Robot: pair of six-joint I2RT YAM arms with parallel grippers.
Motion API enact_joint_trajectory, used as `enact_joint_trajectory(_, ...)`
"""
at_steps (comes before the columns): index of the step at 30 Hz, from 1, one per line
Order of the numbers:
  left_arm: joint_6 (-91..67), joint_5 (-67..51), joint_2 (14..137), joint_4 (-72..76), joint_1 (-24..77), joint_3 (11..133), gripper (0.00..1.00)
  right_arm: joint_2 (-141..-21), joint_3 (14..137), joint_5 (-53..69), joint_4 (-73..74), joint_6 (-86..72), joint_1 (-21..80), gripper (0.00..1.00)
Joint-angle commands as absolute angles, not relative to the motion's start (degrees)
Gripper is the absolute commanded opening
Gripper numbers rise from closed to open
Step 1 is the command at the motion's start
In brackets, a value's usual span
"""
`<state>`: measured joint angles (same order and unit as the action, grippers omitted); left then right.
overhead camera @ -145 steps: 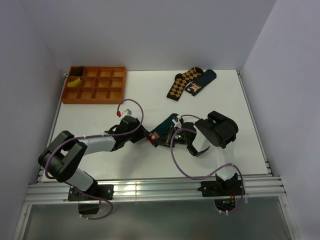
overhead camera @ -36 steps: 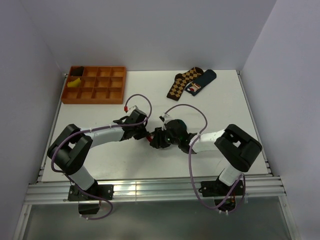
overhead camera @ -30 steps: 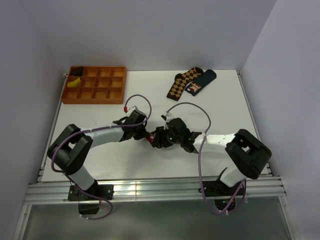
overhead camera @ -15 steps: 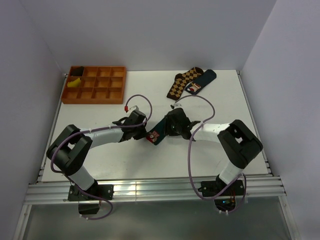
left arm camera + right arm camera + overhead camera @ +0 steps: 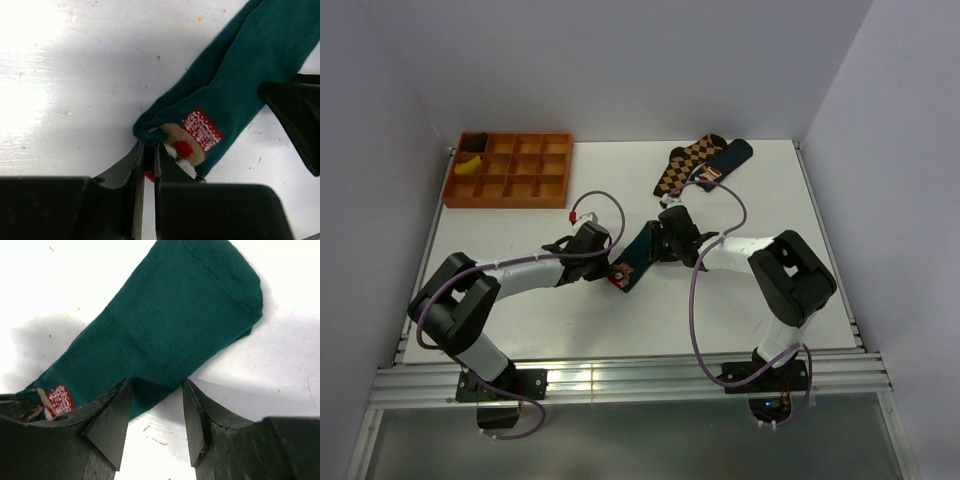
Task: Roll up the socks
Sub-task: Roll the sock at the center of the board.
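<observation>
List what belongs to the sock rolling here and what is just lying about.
For the job: teal socks, unrolled mid-table; left pincer, shut on their patch end; right pincer, open over the other end.
Lying about: orange tray; yellow item in it; brown argyle sock; navy sock beside it.

The teal sock (image 5: 235, 85) runs off the top right corner of the left wrist view, and its pinched edge vanishes between the left fingers (image 5: 127, 167). In the right wrist view, the right fingers (image 5: 107, 415) cover its near edge and part of the patch (image 5: 59, 400). Whether 1 or 2 layers lie there cannot be told. In the orange tray (image 5: 505, 203), a yellow item (image 5: 468, 167) and a dark item (image 5: 472, 146) are too small to identify.
</observation>
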<state>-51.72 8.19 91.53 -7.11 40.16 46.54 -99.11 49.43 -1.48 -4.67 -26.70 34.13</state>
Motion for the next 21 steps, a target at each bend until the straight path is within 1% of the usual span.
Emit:
enact_joint_trajectory(1,-50.36,8.96,93.69,-9.49,40.52,48.51,0.00,-99.42,49.66,-0.27,-3.33,-23.56,33.66,0.52)
enact_joint_trajectory(4,-51.24,9.49,94.57,-10.99,40.61,49.13,0.00,-95.11,46.85,2.89,-6.31,-20.67,34.19,0.52)
enact_joint_trajectory(5,-51.41,9.67,94.74,-11.42,40.52,49.39,0.00,-91.70,46.32,2.73,-6.59,-19.87,34.62,0.52)
enact_joint_trajectory(11,-51.94,10.28,95.54,-13.27,40.61,51.06,0.00,-81.58,41.84,-4.56,-10.72,-11.17,44.28,0.54)
enact_joint_trajectory(17,-52.21,9.41,96.59,-14.06,40.61,52.03,0.00,-82.44,40.08,-9.57,-16.78,-4.31,53.86,0.56)
enact_joint_trajectory(21,-52.21,9.23,96.68,-14.33,40.60,52.21,0.00,-86.30,40.87,-12.21,-19.77,-1.41,57.21,0.56)
